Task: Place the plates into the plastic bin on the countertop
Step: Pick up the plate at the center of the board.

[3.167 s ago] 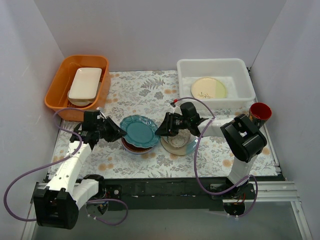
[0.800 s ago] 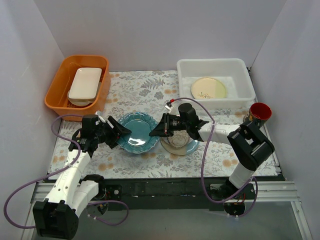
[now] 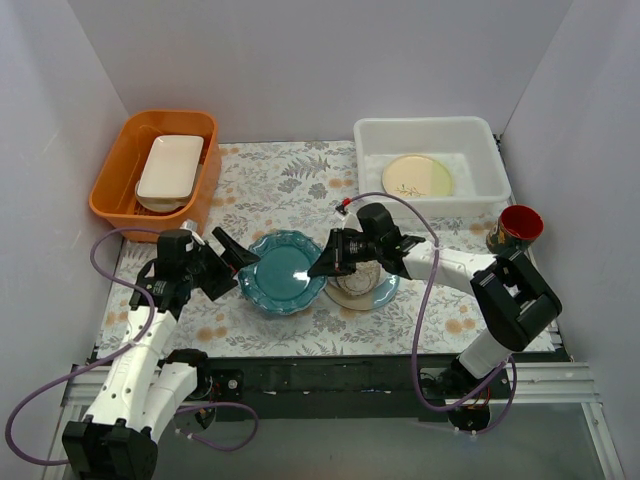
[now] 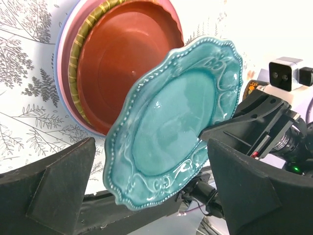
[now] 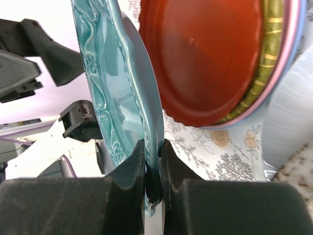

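Observation:
The teal scalloped plate (image 3: 283, 272) hangs tilted above the countertop (image 3: 290, 185), held by its right rim. My right gripper (image 3: 322, 265) is shut on that rim (image 5: 152, 161). My left gripper (image 3: 231, 262) stands open at the plate's left edge, its fingers (image 4: 54, 181) wide on either side of the teal plate (image 4: 176, 122) and apart from it. Beneath lies a stack with a red-brown plate (image 4: 127, 58) on top, over gold-rimmed and pink ones. A cream floral plate (image 3: 360, 285) sits on a light blue one. The plastic bin (image 3: 480, 135) at the back right holds a cream plate (image 3: 418, 177).
An orange tub (image 3: 118, 175) at the back left holds a white rectangular dish (image 3: 170, 168). A red cup (image 3: 520, 225) stands at the right edge of the countertop, near the bin's front corner. White walls close in on both sides.
My left gripper has opened and let go of the teal plate, drawing back a little to the left. The right gripper keeps its hold on the plate's right rim.

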